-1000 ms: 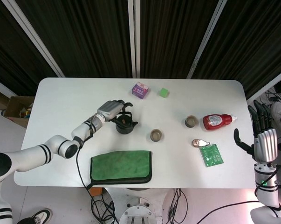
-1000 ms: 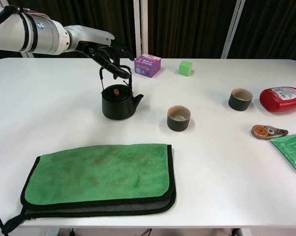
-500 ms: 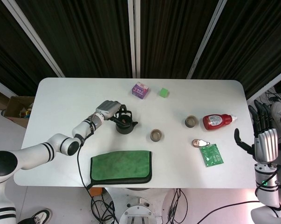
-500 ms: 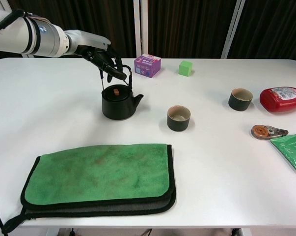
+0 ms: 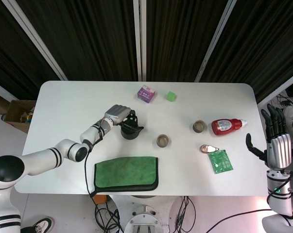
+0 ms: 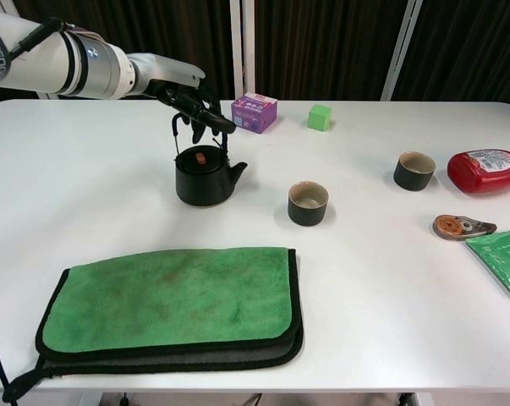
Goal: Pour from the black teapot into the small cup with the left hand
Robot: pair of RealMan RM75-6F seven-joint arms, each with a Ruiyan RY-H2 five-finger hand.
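Note:
The black teapot (image 6: 204, 179) stands upright on the white table (image 6: 102, 211), spout toward a small dark cup (image 6: 308, 203). My left hand (image 6: 189, 97) is right above the pot, its fingers curled around the top of the arched handle. From the head view, the left hand (image 5: 118, 114) sits at the teapot (image 5: 130, 130), with the cup (image 5: 162, 141) to its right. My right hand (image 5: 276, 145) hangs off the table's right edge, fingers spread and holding nothing.
A second small cup (image 6: 414, 170) stands farther right beside a red bottle (image 6: 489, 172). A tape dispenser (image 6: 460, 226) and green packet (image 6: 507, 258) lie at front right. A purple box (image 6: 255, 112) and green cube (image 6: 320, 117) sit behind. A green cloth (image 6: 170, 309) lies in front.
My left hand's fingers, spread above the handle a second ago, have come down and curled around it. The teapot has not moved. The right hand has drifted slightly.

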